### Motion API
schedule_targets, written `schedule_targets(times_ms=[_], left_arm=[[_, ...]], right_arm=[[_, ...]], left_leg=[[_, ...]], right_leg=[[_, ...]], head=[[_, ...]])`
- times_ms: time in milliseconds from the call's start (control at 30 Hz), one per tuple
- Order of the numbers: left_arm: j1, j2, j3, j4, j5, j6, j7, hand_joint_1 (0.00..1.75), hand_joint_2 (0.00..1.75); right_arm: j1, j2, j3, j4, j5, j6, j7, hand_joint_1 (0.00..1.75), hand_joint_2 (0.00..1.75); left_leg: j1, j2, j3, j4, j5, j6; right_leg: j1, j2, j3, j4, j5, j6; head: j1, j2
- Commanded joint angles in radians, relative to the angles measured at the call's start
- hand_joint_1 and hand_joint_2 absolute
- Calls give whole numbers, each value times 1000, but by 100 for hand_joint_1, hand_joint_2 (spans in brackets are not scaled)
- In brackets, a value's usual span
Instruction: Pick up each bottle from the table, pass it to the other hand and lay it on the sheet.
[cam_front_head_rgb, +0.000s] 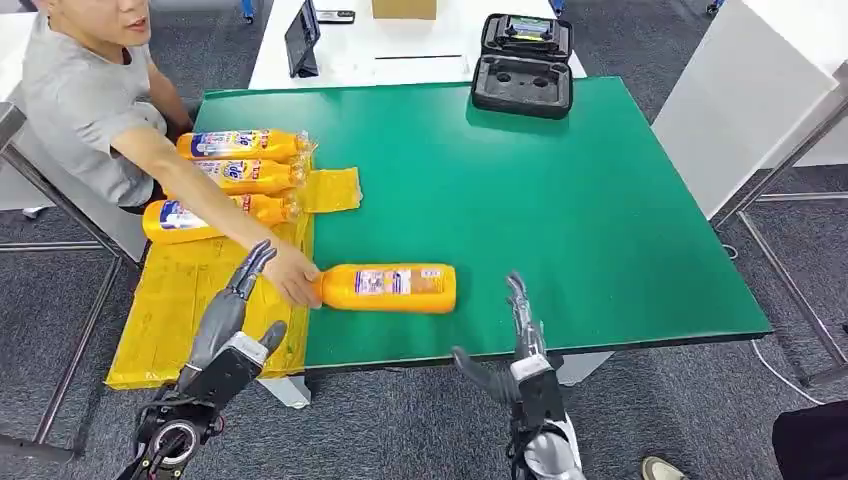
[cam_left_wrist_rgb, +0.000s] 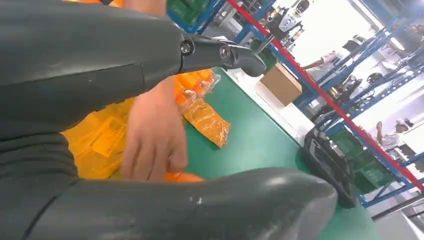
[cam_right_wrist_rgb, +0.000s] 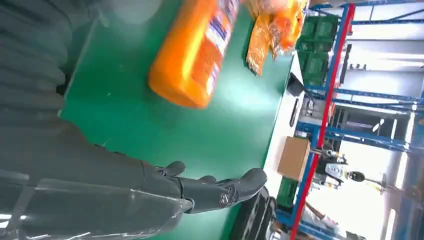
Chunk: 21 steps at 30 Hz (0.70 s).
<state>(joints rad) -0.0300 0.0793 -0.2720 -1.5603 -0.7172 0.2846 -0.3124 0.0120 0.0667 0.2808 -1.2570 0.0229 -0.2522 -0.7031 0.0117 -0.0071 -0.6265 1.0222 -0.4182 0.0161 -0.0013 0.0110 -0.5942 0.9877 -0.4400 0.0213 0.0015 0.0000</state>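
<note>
Both robot hands empty — fingers outstretched, apart.

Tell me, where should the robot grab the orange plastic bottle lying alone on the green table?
Probably around the wide middle of the orange plastic bottle, by its label. It lies flat, its neck under a person's hand, its base pointing toward the right hand. That hand is empty, so it might close in from the near edge.

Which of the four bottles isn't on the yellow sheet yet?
The bottle lying alone on the green table, its cap end under the person's hand. The other three lie side by side on the sheet.
</note>
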Motion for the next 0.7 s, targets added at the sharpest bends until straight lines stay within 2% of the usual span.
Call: schedule_targets(times_ms=[33, 67, 100, 133, 200, 333, 433, 633, 700], left_arm=[[21, 3, 25, -28, -42, -12, 15, 5, 0], [24, 7, 24, -28, -45, -14, 14, 47, 0], [23, 14, 24, -20, -50, -17, 11, 134, 0], [22, 17, 27, -17, -49, -17, 12, 141, 0], [11, 16, 30, 1, -50, -17, 8, 141, 0], [-13, 17, 35, 29, -47, -19, -2, 159, 0], [-35, 25, 27, 56, -35, -18, -12, 148, 0], [-39, 25, 25, 60, -33, -17, -13, 148, 0], [-42, 23, 20, 65, -31, -15, -14, 141, 0]], right_arm=[[20, -18, -37, -79, 8, 21, 5, 0, 175], [19, -17, -35, -77, 5, 24, 5, 0, 175], [18, -17, -32, -74, 5, 25, 5, 0, 175], [19, -16, -31, -73, 4, 25, 5, 0, 175], [18, -15, -30, -69, 2, 21, 5, 0, 175], [16, -12, -29, -70, -4, 12, 5, 0, 175], [26, -9, -39, -88, -3, 10, 5, 0, 175], [27, -7, -43, -92, -2, 10, 5, 0, 175], [31, -7, -49, -103, 2, 11, 5, 0, 175]], left_leg=[[-1, 0, 3, 0, -1, 0], [-1, 0, 4, -1, -1, 0], [0, 2, 2, -1, -1, 0], [0, 2, 5, -1, -1, 0], [0, 2, 6, -1, -1, 0], [0, 1, 3, -1, 0, 0], [0, 0, 5, -1, -1, 0], [0, 0, 4, -1, 0, 0], [0, 0, 5, -2, -1, 0]], right_leg=[[0, -1, 2, 0, -1, 0], [-1, -1, 4, 0, -1, 0], [0, 0, 2, 0, -1, 0], [0, 0, 5, -1, -1, 0], [0, 0, 5, -1, -1, 0], [0, -1, 3, -1, -1, 0], [0, -2, 5, -1, -1, 0], [0, -1, 4, -1, -1, 0], [0, -2, 5, -1, -1, 0]], head=[[0, 0], [0, 0], [0, 0], [0, 0], [0, 0], [0, 0], [0, 0], [0, 0], [0, 0]])
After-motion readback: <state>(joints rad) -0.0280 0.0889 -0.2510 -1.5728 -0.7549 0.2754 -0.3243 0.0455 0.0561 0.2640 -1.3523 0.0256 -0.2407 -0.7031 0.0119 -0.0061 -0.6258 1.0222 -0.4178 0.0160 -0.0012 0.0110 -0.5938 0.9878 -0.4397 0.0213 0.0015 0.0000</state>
